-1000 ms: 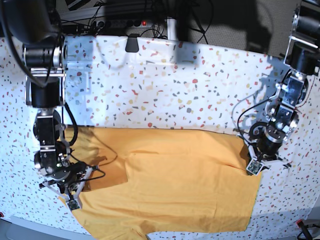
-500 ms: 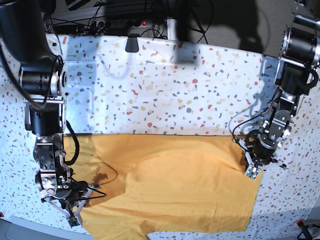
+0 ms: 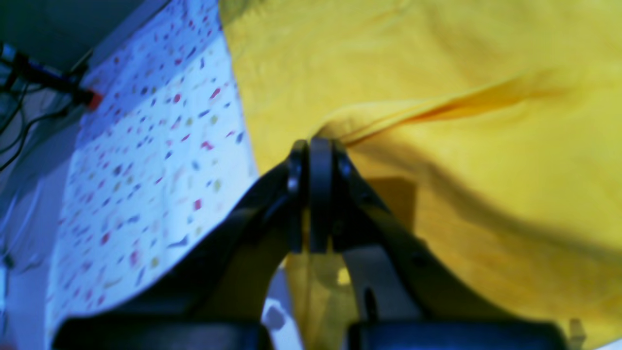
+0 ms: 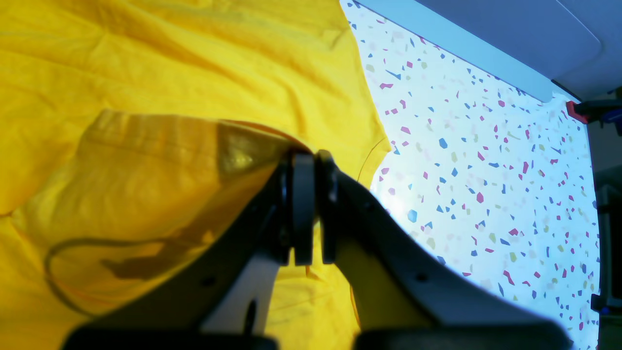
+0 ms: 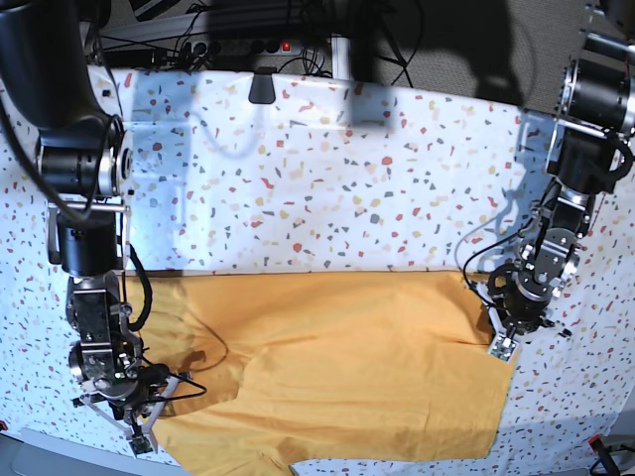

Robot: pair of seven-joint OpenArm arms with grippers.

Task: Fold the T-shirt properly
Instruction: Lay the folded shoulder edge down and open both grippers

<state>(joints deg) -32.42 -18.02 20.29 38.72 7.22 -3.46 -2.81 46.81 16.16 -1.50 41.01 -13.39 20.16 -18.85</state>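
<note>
Clearly pinched shut on both sides: left gripper (image 3: 311,146) closed on a raised ridge of the T-shirt (image 5: 337,367), right gripper (image 4: 305,158) closed on a lifted flap of the same cloth. Ahead of the left jaws, a taut crease running away across the fabric; beside the right jaws, a draped, half-translucent fold hanging from the pinch. Between the two grips, garment stretched wide, long axis running from one arm to the other, each arm holding its own nearer edge. Soft, matte mustard cotton, lightly rumpled. Beyond, speckled terrazzo-patterned tablecloth (image 5: 327,188), smooth and flat.
</note>
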